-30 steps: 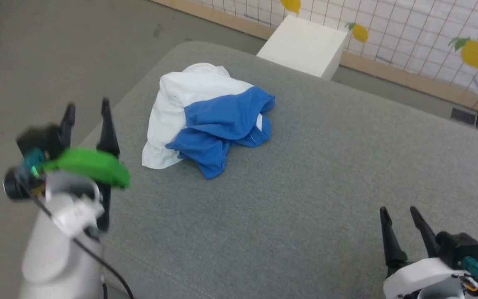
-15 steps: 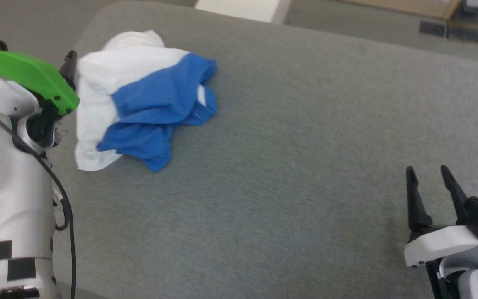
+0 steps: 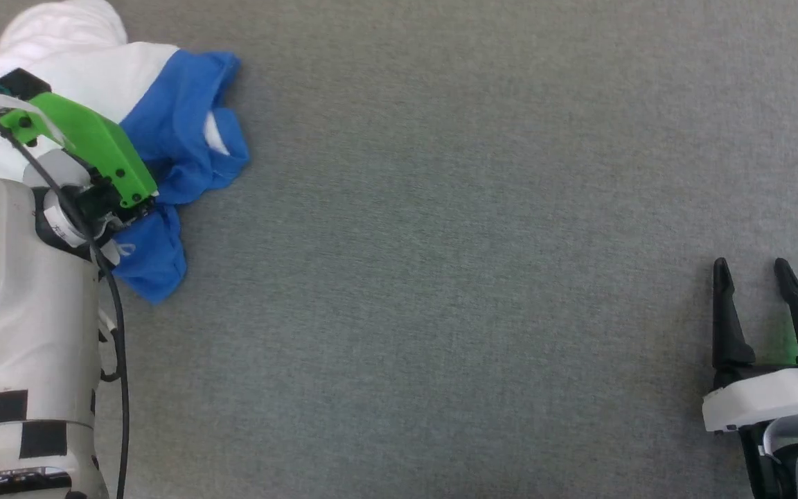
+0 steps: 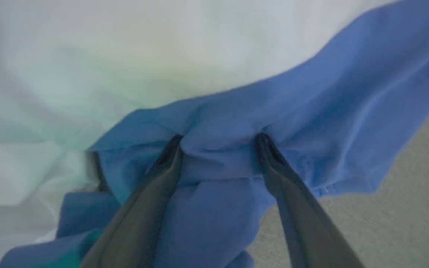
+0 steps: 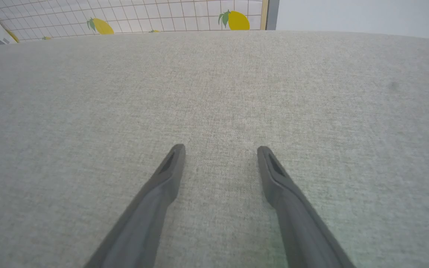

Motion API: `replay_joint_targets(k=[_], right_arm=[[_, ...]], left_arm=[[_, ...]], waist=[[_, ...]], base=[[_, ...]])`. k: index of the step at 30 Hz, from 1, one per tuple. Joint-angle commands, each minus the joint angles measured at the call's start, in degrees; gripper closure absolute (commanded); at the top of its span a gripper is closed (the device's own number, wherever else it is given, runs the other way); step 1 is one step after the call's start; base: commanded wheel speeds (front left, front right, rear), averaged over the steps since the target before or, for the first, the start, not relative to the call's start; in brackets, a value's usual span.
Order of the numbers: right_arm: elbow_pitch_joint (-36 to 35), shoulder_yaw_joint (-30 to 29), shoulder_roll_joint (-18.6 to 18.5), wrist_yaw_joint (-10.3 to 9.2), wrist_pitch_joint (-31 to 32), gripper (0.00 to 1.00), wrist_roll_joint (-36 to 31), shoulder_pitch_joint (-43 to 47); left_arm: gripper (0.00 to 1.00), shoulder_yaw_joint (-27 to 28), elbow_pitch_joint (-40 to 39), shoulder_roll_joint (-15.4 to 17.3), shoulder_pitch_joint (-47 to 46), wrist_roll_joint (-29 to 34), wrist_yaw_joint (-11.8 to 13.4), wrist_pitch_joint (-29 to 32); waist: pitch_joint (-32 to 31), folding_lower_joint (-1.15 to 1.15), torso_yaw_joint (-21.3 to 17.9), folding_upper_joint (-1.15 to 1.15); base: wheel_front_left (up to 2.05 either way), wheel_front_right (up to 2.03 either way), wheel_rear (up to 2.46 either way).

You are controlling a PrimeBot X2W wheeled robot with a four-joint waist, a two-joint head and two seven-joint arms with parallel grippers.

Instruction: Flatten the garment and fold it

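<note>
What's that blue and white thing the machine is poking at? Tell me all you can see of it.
It is a soft cloth shirt, part white, part bright blue, lying crumpled in a heap, not spread flat. It rests on the grey fabric surface, at the head view's upper left. The left hand has its two dark fingers spread apart and pressed into the blue part, with cloth bunched between them; they have not closed on it.

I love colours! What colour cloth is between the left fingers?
Blue, on the garment; left wrist view is clearest.
</note>
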Motion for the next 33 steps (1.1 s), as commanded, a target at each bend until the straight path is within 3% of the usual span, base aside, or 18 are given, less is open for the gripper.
replay_joint_targets(k=[1, 6, 7, 8, 13, 17, 20, 26, 33], right_arm=[[-0.63, -0.30, -0.04, -0.09, 0.07, 0.00, -0.33, -0.39], [-1.20, -0.46, -0.04, -0.09, 0.49, 0.00, -0.44, -0.42], [-1.29, -0.40, -0.04, -0.09, 0.60, 0.00, -0.48, -0.46], [-1.28, -0.38, -0.04, -0.09, 0.67, 0.00, -0.49, -0.50], [-0.22, -0.67, -0.04, -0.09, 0.60, 0.00, -0.49, 0.21], [0.94, -0.02, -0.04, -0.09, 0.59, 0.00, -0.42, 0.84], [2.37, 0.59, -0.04, -0.09, 0.31, 0.00, 0.23, 1.14], [6.20, 2.09, -0.04, -0.09, -1.20, 0.00, 2.34, 1.44], [12.08, 4.12, -0.04, -0.09, -4.09, 0.00, 5.23, 1.30]], left_arm=[[0.00, -0.53, 0.30, -0.58, 1.29, -0.16, 0.54, 1.11], [0.00, -1.28, -1.22, -2.13, 4.43, -0.33, 1.39, 1.72], [0.46, -0.92, -2.03, -2.38, 4.84, -0.09, 1.74, -0.67], [1.00, -0.37, -2.73, -2.64, 5.14, -0.05, 1.90, -3.23], [1.00, 2.88, -5.27, -3.22, 4.68, 0.03, 2.30, -16.49], [1.00, 4.23, -5.96, -3.12, 1.48, 0.03, 0.26, -25.75], [1.00, 3.09, -7.33, -1.75, -1.46, 1.33, -2.62, -30.29], [1.00, -0.65, -10.39, 0.33, -7.74, 3.54, -8.03, -33.58], [1.00, -5.46, -14.04, 0.12, -16.16, 5.17, -11.29, -32.68]], waist=[[2.42, -0.01, -1.71, 0.00], [2.68, -0.01, -0.81, 0.00], [2.67, -0.01, -0.62, 0.00], [2.51, -0.01, -0.42, 0.00], [-0.17, -0.01, 1.48, 0.00], [-3.68, -0.01, 3.19, 0.00], [-7.16, -0.01, 4.01, 0.00], [-13.82, -0.01, 3.25, 0.00], [-20.14, -0.01, -1.16, 0.00]], base=[[0.00, 0.00, 0.00], [0.00, 0.00, 0.00], [0.00, 0.00, 0.00], [0.00, 0.00, 0.00], [0.00, 0.00, 0.00], [0.00, 0.00, 0.00], [0.00, 0.00, 0.00], [0.00, 0.00, 0.00], [0.00, 0.00, 0.00]])
